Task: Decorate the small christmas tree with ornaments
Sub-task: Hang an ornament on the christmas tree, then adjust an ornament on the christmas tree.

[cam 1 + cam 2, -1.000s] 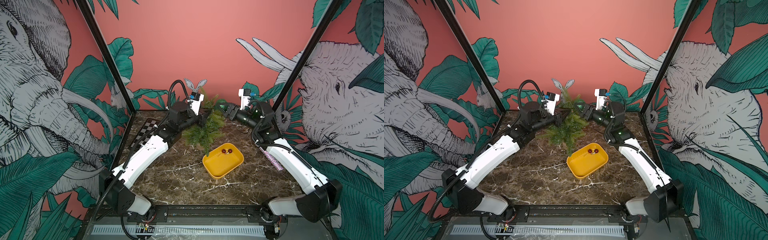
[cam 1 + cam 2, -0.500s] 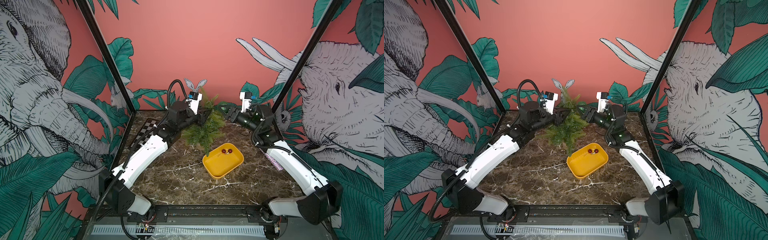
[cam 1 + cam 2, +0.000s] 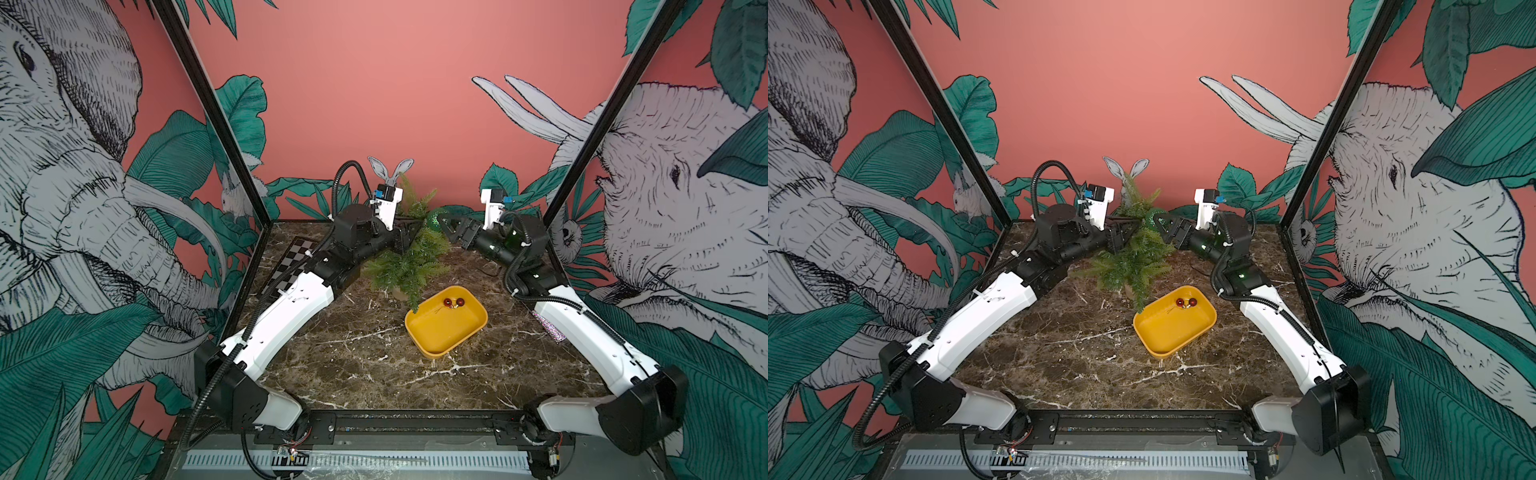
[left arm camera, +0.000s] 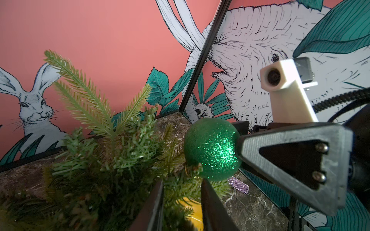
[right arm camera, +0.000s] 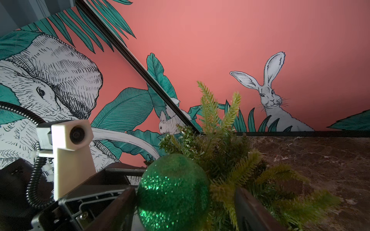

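Hanging the green ball [image 4: 211, 149]: it sits in the upper branches of the small christmas tree [image 3: 409, 262], apparently hooked. The right gripper [image 3: 445, 226] has its jaws parted around the ball, and the left gripper [image 4: 182, 202] has jaws part open in foliage beside it. Next, likely: back both out without snagging, then fetch the red balls [image 3: 454, 302] from the yellow tray [image 3: 436, 345].

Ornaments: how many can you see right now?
3. A glittery green ball sits high in the tree; two small red balls lie side by side in the yellow tray. Others may hide among the branches.
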### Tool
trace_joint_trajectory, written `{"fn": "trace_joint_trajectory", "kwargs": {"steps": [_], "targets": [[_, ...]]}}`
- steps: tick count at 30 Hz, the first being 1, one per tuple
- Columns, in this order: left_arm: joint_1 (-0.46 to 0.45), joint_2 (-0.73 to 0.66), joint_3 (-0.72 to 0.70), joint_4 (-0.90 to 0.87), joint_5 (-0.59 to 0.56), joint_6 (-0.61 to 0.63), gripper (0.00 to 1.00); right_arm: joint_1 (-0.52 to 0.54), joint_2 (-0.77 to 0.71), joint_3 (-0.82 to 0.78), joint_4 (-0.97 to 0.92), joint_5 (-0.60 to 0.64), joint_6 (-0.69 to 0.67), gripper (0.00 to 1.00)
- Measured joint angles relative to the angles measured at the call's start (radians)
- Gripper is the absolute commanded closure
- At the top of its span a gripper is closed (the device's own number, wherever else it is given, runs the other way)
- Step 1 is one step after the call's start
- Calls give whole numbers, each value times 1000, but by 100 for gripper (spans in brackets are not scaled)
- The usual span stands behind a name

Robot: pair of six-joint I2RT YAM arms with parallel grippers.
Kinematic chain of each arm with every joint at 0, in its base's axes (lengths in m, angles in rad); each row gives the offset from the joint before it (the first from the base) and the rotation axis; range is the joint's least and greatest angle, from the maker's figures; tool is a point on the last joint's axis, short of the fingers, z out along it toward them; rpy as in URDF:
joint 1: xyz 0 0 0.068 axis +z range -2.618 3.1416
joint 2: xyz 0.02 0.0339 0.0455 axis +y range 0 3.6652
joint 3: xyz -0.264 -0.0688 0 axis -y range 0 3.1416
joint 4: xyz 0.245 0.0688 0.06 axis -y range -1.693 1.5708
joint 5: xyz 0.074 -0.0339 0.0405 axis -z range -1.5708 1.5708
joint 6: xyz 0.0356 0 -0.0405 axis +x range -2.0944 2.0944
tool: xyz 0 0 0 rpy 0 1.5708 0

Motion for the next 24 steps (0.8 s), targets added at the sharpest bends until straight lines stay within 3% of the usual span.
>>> {"fn": "trace_joint_trajectory", "kwargs": {"steps": [6,13,19,24], "targets": [[0,-8,-5,1,3,-2,64,0,-47,-20,-24,19,-13,27],[0,-8,-13,1,4,-3,64,-5,-44,0,-51,19,-29,19],[0,-8,-13,1,4,-3,64,-5,23,147,-120,6,-47,20],[0,-8,-14,1,5,-3,64,-6,116,279,-140,-79,-39,19]]}}
